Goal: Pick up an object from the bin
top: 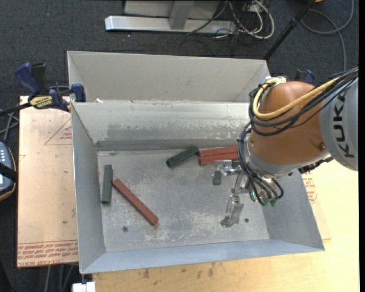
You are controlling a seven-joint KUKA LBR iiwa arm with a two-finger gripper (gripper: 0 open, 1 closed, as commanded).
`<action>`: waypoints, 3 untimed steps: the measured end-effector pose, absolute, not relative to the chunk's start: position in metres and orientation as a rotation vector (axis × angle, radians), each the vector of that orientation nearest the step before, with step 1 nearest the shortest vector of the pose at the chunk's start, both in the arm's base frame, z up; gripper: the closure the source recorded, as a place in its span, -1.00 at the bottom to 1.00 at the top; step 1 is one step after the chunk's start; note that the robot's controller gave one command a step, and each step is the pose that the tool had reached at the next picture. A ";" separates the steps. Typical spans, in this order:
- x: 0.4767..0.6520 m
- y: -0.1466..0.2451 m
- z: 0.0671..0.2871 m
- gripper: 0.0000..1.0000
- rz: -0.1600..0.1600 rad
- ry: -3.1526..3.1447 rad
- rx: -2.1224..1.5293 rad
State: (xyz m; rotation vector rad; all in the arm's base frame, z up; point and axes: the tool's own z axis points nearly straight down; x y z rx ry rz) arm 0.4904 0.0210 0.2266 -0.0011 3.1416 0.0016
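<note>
bin: we see dull grey metal, floor speckled with pale scuffs
slim bar, 9 o'clock: we call it dark grey-green
long bar, 8 o'clock: reddish brown
green block, 12 o'clock: dark green
red block, 1 o'clock: brick red
wrist cover: orange
cables: yellow and black
gripper: silver-grey

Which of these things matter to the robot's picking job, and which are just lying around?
Part of the job: the claw, the grey bin, and in it a dark green bar, a reddish-brown bar beside it, a grey-green bar at left, and a slanted red bar.

Just lying about: cables and a grey metal rail beyond the bin.
</note>
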 end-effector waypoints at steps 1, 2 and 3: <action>0.489 0.039 0.183 -1.00 0.001 3.134 -0.120; 0.511 0.071 0.145 -1.00 0.001 3.107 -0.448; 0.514 0.081 0.083 -1.00 0.002 3.089 -0.544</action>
